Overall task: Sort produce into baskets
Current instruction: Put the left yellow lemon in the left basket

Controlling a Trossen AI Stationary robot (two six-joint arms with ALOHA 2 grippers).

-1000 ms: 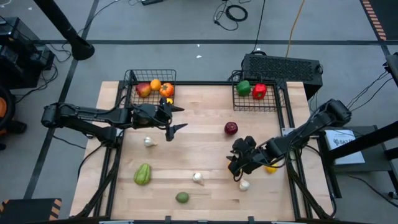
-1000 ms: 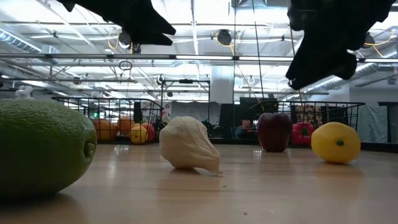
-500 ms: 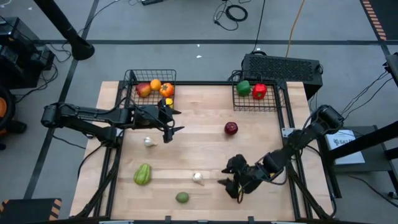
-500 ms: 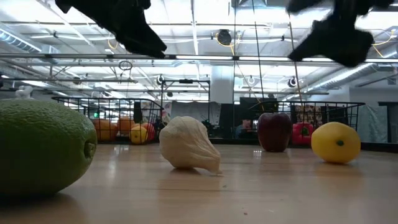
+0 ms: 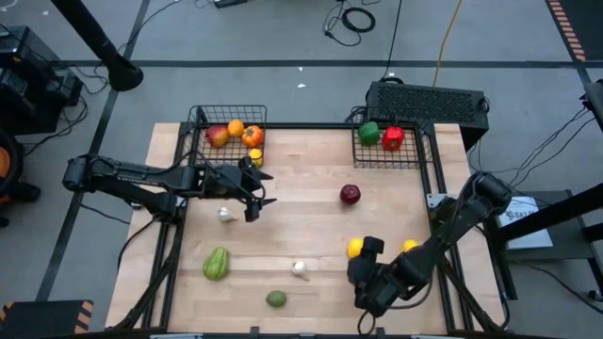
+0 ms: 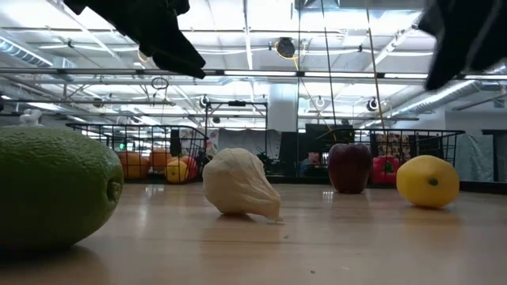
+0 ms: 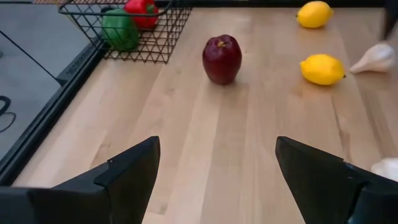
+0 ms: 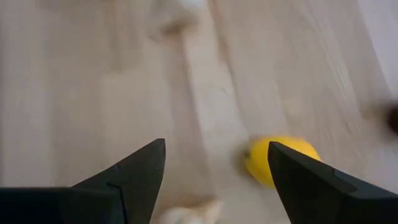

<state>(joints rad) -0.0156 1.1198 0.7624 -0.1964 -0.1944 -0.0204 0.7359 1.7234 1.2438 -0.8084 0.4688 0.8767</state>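
Wooden table (image 5: 311, 217) fills the high view, light planks, produce scattered across it. At its far edge sit two wire baskets: the left basket (image 5: 200, 121) carries a red apple (image 5: 218, 136), an orange (image 5: 236, 128) and an orange-red piece beside them; the right basket (image 5: 419, 151) holds a green pepper (image 5: 369, 133) and a red pepper (image 5: 393, 138). Behind that one, off the table, a black vented box (image 5: 429, 102).

Left arm reaches in from the left side, its left gripper (image 5: 256, 187) hanging above the boards just in front of the left basket, fingers (image 7: 124, 177) spread wide and holding nothing. Its wrist camera looks across at a dark red apple (image 7: 222, 58) standing alone mid-table, with two lemons beyond it.

Right arm bends down along the near right edge; the right gripper (image 5: 369, 287) is low by the front of the table, fingers (image 8: 134, 171) apart, empty, a lemon (image 8: 273, 163) showing between them.

Loose pieces now: a long green vegetable (image 5: 216, 264) near the left front, a lime (image 5: 276, 298) at the front edge, one lemon (image 5: 355, 248) just beside the right gripper, another lemon (image 5: 410, 247) farther right, a garlic bulb (image 5: 300, 269) centre front, and another garlic bulb (image 5: 226, 215) just below the left gripper.
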